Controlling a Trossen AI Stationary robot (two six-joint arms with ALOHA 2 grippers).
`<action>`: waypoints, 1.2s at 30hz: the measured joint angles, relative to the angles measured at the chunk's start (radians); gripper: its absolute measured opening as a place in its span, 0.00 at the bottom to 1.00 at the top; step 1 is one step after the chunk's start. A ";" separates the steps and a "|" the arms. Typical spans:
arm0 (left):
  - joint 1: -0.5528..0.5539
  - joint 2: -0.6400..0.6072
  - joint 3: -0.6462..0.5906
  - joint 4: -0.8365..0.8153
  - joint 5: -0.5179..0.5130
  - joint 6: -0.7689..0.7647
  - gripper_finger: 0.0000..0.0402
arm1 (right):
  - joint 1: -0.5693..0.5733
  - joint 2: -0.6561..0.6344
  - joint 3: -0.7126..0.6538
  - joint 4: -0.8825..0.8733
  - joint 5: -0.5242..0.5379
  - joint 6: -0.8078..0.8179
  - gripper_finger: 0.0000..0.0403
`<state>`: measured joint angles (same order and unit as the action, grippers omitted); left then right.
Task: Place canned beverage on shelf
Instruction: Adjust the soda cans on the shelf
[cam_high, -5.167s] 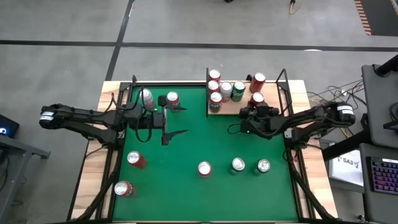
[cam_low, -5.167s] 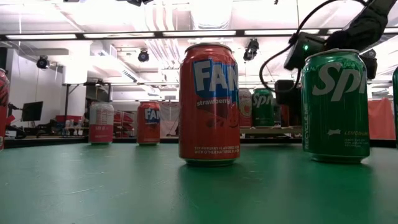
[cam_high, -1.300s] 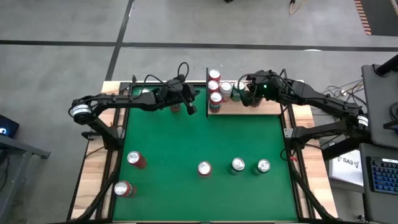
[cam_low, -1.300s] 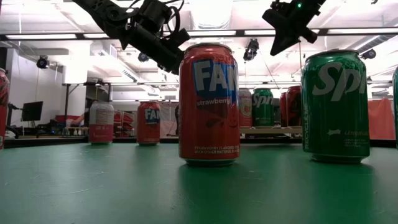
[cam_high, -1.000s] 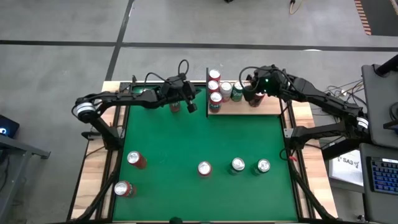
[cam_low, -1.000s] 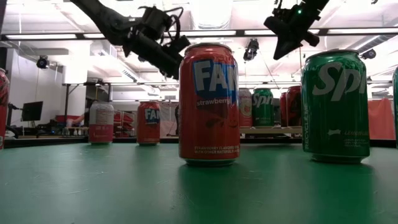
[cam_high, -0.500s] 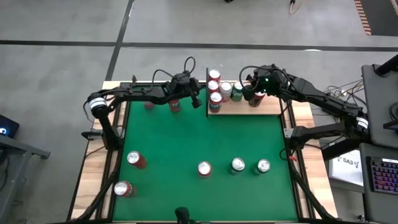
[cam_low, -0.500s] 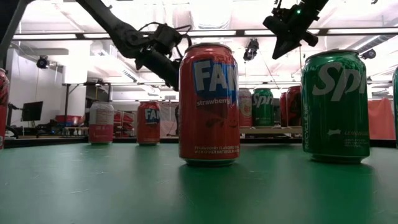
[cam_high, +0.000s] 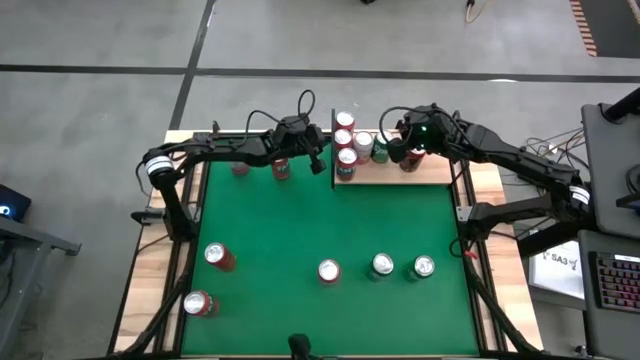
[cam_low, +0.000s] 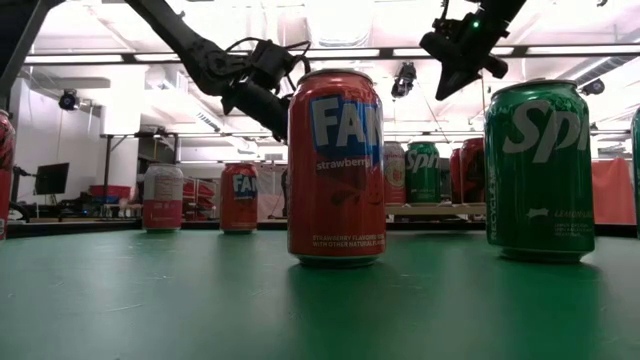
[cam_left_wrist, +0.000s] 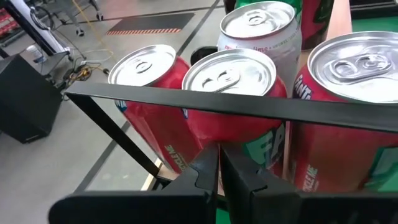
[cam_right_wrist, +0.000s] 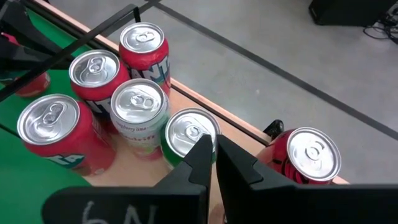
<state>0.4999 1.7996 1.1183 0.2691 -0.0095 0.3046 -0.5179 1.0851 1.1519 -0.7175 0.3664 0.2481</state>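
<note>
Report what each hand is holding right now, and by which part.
Nothing is held. The left hand is shut and empty beside the shelf; the right hand is shut and empty above the shelf's cans.

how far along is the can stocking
Done: seven cans stand on the shelf. In hand: nothing; both claws are shut and empty, the left claw beside the shelf's edge, the right claw above it. Left: seven cans on the table.
</note>
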 joint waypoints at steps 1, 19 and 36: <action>0.000 0.000 0.000 0.001 0.000 0.000 0.00 | 0.000 0.003 0.000 0.001 0.000 0.000 0.03; -0.001 0.021 0.000 0.057 0.056 -0.014 0.00 | 0.000 0.010 0.000 0.001 0.000 0.002 0.03; -0.002 -0.031 0.000 -0.036 0.018 -0.055 0.00 | 0.002 0.013 0.000 0.002 -0.211 0.011 0.03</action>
<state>0.4975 1.7690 1.1183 0.2333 0.0087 0.2497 -0.5156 1.0977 1.1519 -0.7155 0.1550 0.2595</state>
